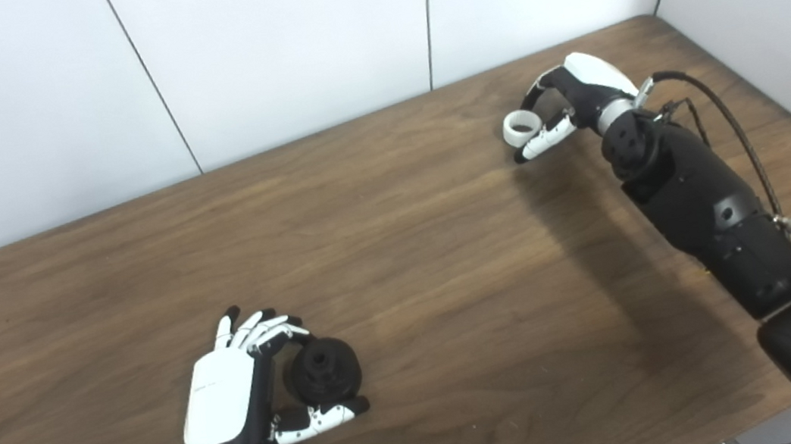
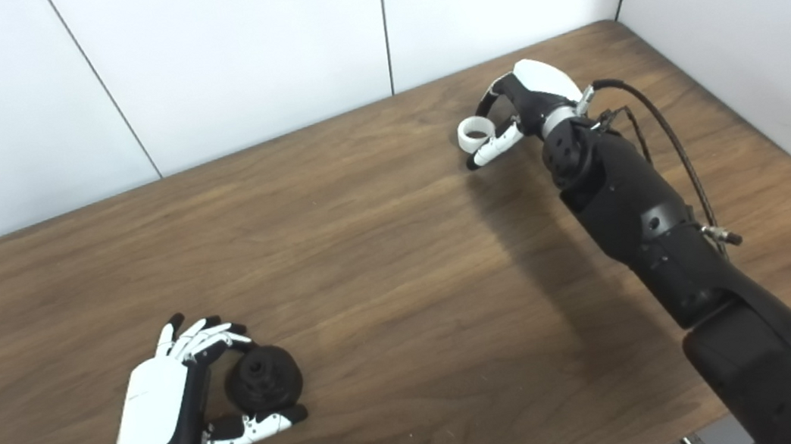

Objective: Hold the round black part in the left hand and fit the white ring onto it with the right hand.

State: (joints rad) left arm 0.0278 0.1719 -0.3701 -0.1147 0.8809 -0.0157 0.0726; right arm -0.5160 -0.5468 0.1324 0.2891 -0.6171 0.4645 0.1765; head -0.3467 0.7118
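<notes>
The round black part (image 1: 322,370) sits on the wooden table (image 1: 401,267) at the front left. My left hand (image 1: 238,392) curls around it from the left, fingers over its far side and thumb (image 1: 322,417) under its near side. It also shows in the right eye view (image 2: 263,379). My right hand (image 1: 567,104) is at the back right, above the table. It pinches the white ring (image 1: 521,127) between thumb and fingers, and the ring's hole shows open. The two hands are far apart.
White wall panels (image 1: 281,46) stand right behind the table's far edge and a side wall (image 1: 779,3) borders the right. The right forearm (image 1: 698,197) with its cable (image 1: 734,124) reaches across the table's right side.
</notes>
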